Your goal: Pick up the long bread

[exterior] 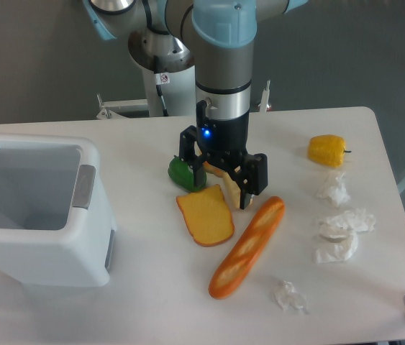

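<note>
The long bread (248, 248), an orange-brown baguette with pale slashes, lies diagonally on the white table (152, 302), its upper end at the centre and its lower end toward the front. My gripper (223, 175) hangs just up and left of that upper end. Its fingers are spread wide and it is open. A small tan bun (231, 189) sits low between and behind the fingers, and neither finger touches the long bread.
A flat orange bread slice (204, 215) lies just left of the baguette. A green pepper (183, 173) sits by the left finger. A yellow pepper (327, 149) is at the right. Crumpled white papers (343, 223) dot the right side. A white bin (33, 208) stands at the left.
</note>
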